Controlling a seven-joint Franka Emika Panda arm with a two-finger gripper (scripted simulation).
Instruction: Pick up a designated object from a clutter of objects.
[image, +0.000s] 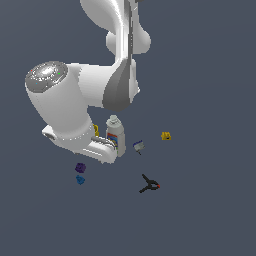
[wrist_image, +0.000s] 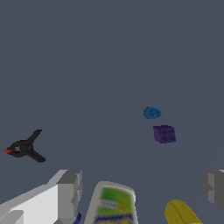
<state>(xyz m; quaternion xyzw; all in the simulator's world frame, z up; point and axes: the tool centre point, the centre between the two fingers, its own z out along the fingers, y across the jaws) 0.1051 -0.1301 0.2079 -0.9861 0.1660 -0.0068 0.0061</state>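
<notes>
The tiny bright-blue piece (image: 80, 180) lies on the dark floor, just beside the dark purple block (image: 80, 167). In the wrist view the blue piece (wrist_image: 152, 113) and the purple block (wrist_image: 164, 134) sit apart from my gripper (wrist_image: 142, 192). Its two grey fingers (wrist_image: 70, 192) stand wide apart, open and empty. Between them show the white labelled bottle (wrist_image: 111, 205) and the yellow cup (wrist_image: 181, 213). In the exterior view the hand (image: 102, 148) hangs next to the upright bottle (image: 114, 132); its fingertips are hidden there.
A black clamp with a red tip (image: 149, 185) lies toward the exterior view's right, and shows in the wrist view (wrist_image: 25, 148). A small grey-blue item (image: 139, 146) and a yellow block (image: 166, 135) lie beyond the bottle. The yellow cup (image: 96, 130) peeks out behind the arm.
</notes>
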